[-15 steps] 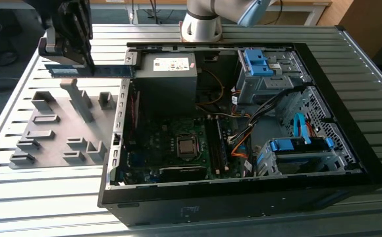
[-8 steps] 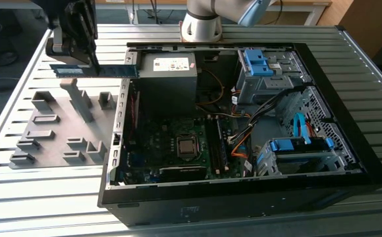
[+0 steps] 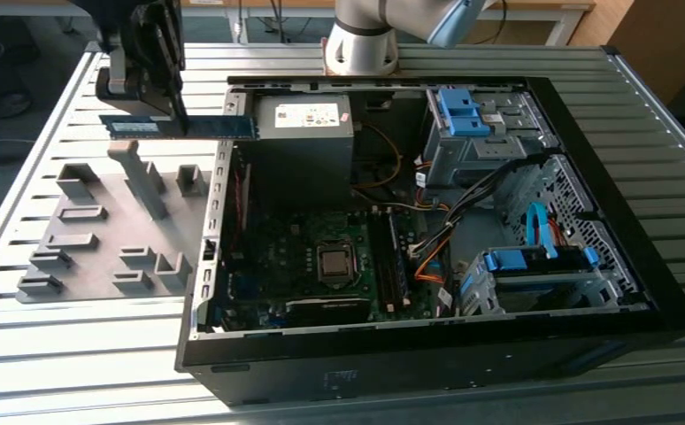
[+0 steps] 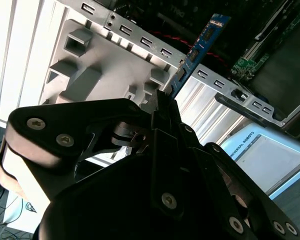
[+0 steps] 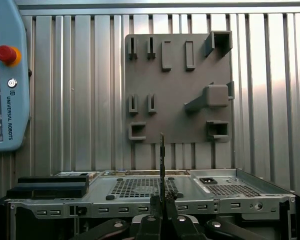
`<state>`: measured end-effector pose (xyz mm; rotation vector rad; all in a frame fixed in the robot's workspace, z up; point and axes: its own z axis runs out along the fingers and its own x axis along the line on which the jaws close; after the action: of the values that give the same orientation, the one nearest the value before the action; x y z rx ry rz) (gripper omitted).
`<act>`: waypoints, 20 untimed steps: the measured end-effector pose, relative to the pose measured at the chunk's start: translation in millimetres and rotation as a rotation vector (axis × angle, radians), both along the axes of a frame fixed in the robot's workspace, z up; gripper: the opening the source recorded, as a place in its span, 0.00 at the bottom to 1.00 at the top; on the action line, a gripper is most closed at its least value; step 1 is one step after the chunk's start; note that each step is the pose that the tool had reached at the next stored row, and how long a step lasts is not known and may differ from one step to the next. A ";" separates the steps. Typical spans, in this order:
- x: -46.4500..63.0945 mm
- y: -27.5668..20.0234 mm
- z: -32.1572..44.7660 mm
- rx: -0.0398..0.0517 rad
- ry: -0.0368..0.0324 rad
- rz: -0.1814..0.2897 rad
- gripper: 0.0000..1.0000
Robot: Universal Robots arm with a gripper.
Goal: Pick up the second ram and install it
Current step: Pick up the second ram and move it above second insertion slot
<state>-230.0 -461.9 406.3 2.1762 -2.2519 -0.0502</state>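
Note:
The second ram (image 3: 219,127) is a thin blue-green stick held level in the air, above the gap between the grey holder plate (image 3: 88,252) and the open computer case (image 3: 437,336). My gripper (image 3: 180,119) is shut on it near its middle, coming down from above. In the second wrist view the ram (image 4: 202,42) sticks out past the gripper (image 4: 166,102) towards the case. In the first wrist view the ram (image 5: 162,165) shows edge-on as a thin line rising from the gripper (image 5: 162,202). The motherboard (image 3: 319,257) lies open inside the case.
The holder plate (image 5: 175,110) carries several upright grey blocks. Inside the case are a power supply (image 3: 301,119), blue drive cages (image 3: 537,266) and orange cables (image 3: 431,266). A teach pendant (image 5: 5,75) lies on the slatted metal table (image 3: 71,372).

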 end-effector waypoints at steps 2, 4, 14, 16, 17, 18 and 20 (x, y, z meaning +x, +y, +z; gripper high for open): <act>1.9 0.0 0.0 0.0000 0.0000 0.000 0.14; 3.6 0.0 0.0 0.0000 0.0000 0.000 0.14; 12.6 0.0 0.0 0.0000 -0.0001 0.000 0.14; 14.6 0.0 0.0 0.0000 0.0000 0.000 0.14; 15.6 0.0 0.0 0.0000 0.0000 0.000 0.14; 16.5 0.0 0.0 0.0001 -0.0001 0.000 0.14; 18.5 0.0 0.0 0.0000 0.0000 0.000 0.14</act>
<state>-211.5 -461.9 406.3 2.1762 -2.2519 -0.0501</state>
